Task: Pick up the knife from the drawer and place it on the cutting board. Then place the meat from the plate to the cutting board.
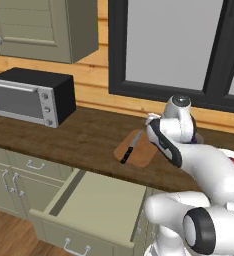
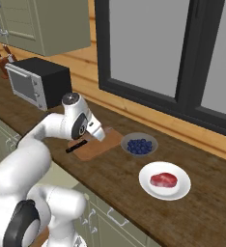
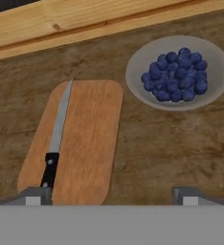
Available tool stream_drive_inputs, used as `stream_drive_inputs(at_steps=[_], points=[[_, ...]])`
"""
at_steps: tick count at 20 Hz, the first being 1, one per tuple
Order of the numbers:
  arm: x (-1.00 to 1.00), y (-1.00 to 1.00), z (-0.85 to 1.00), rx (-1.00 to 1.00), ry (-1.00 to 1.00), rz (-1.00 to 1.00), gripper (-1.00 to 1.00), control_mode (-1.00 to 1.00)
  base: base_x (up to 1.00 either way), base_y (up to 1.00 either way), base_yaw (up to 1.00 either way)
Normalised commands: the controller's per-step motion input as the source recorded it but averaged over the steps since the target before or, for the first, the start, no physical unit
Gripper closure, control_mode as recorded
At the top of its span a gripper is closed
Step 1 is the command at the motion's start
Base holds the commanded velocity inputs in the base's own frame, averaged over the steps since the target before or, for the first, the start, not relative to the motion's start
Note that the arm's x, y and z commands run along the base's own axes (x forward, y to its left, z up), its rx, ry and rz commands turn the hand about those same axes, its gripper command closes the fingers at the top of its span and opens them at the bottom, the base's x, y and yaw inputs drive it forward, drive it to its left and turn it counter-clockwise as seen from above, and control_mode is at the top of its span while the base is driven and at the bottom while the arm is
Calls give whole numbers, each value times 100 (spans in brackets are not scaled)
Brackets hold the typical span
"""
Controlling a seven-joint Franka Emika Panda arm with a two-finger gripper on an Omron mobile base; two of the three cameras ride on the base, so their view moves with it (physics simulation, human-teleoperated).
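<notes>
Dark countertop (image 2: 110, 173): berries (image 3: 177, 76) in bowl (image 3: 214, 57), meat (image 2: 163, 180) on plate (image 2: 151, 189), claw (image 3: 111, 196) wide open, empty.

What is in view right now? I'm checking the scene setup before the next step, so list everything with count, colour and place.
knife: one, silver blade, black handle, lying along the cutting board's edge
cutting board: one, light brown, on the countertop
bowl of blueberries: one, grey bowl, dark blue berries, beside the board
plate: one, white, on the countertop past the bowl
meat: one, red-pink, on the plate
drawer: one, olive-green, pulled open below the counter
toaster oven: one, black and silver, on the counter's far end
countertop: one, dark wood
window: dark frame, behind the counter
gripper: one, jaws open, above the board, holding nothing
</notes>
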Motion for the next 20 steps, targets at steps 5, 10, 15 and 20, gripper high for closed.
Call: stream_drive_inputs(at_steps=[5,10,15,20], points=[[-58,-100,0,0,0,-4,-100,-100,0,0,0],[-52,-98,0,0,2,-8,-100,-100,0,0,0],[-52,-63,-8,0,0,-10,-100,-100,0,0,0],[-40,-66,-21,0,0,-9,-100,-100,0,0,0]])
